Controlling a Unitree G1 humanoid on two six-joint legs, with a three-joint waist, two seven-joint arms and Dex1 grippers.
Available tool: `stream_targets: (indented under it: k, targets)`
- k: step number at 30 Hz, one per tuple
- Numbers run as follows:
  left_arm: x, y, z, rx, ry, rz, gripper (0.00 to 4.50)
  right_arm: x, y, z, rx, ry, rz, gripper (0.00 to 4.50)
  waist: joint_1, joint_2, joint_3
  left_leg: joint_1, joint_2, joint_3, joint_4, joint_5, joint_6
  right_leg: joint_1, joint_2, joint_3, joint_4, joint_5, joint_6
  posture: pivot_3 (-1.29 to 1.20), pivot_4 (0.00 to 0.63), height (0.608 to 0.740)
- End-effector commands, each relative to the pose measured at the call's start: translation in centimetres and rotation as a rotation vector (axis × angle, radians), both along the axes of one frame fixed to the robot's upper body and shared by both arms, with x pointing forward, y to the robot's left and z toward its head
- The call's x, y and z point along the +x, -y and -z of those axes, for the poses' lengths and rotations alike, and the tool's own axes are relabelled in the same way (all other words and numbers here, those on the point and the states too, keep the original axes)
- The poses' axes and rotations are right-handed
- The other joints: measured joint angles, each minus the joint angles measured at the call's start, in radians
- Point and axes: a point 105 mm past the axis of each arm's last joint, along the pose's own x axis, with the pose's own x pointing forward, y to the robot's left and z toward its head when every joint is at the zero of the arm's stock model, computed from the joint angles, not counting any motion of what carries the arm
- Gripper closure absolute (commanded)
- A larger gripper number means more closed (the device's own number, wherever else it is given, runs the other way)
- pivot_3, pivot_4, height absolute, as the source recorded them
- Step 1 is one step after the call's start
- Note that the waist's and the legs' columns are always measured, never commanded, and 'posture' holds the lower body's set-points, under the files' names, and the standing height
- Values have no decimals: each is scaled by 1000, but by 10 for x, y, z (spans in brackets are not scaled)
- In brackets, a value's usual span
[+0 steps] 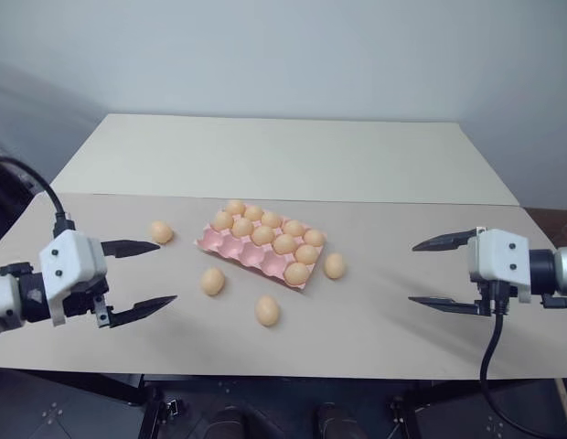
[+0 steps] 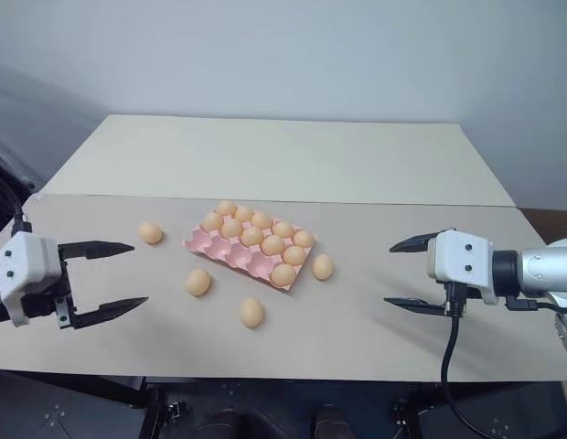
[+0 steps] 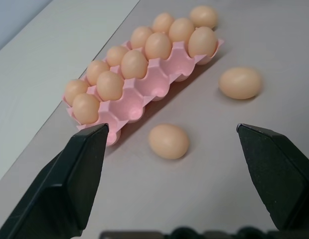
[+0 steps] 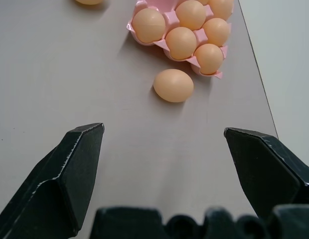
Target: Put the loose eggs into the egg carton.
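The pink egg carton lies mid-table with eggs in its two far rows and at the right end of its near row. Loose eggs lie around it: one to its left, one in front, one nearer the table edge, one at its right end. My left gripper hovers open at the left, facing the carton and a loose egg. My right gripper hovers open at the right, and the right-end egg lies ahead of it. Neither holds anything.
The tan tabletop ends at a front edge just below the grippers. A paler table section extends behind the carton to the wall. Black cables hang from both wrists.
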Motion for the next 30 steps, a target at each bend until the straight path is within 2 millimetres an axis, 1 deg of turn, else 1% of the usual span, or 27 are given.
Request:
stream_targets:
  k: [1, 4, 12, 18, 20, 24, 27, 30]
  targets:
    - [-4, 2, -11, 2, 28, 17, 28, -1, -1, -15, -2, 66, -13, 0, 0, 0, 0, 0, 0, 0, 0, 0, 0, 0, 0, 0, 0, 0, 0, 0, 150, 740]
    - [0, 2, -13, -3, 63, -10, 28, -1, -1, -16, -2, 66, -12, 0, 0, 0, 0, 0, 0, 0, 0, 0, 0, 0, 0, 0, 0, 0, 0, 0, 150, 740]
    - [2, 0, -9, 32, 61, -14, 28, -2, -1, -14, 15, 42, -1, 0, 0, 0, 0, 0, 0, 0, 0, 0, 0, 0, 0, 0, 0, 0, 0, 0, 150, 740]
    - [1, 4, -5, 19, 45, 18, 28, 0, -5, -13, 32, 9, 37, 0, 0, 0, 0, 0, 0, 0, 0, 0, 0, 0, 0, 0, 0, 0, 0, 0, 150, 740]
    - [3, 6, -2, 18, 37, 28, 28, 2, -10, -11, 42, -10, 51, 0, -1, 0, 0, 0, 0, 0, 0, 0, 0, 0, 0, 0, 0, 0, 0, 0, 150, 740]
    - [8, 8, -1, 25, 32, 47, 28, 11, -24, -4, 41, -15, 75, 0, -2, 0, 0, 0, 0, 0, 0, 0, 0, 0, 0, 0, 0, 0, 0, 0, 150, 740]
    - [11, 9, -1, 21, 28, 62, 28, 24, -37, 8, 23, 4, 63, 0, -4, 0, 0, 0, 0, 0, 0, 0, 0, 0, 0, 0, 0, 0, 0, 0, 150, 740]
    - [11, 9, 0, 24, 27, 67, 28, 36, -46, 14, 30, 9, 65, 0, -3, 0, 0, -1, 0, 0, 0, 0, 0, -2, 0, 0, 0, 0, 0, 0, 150, 740]
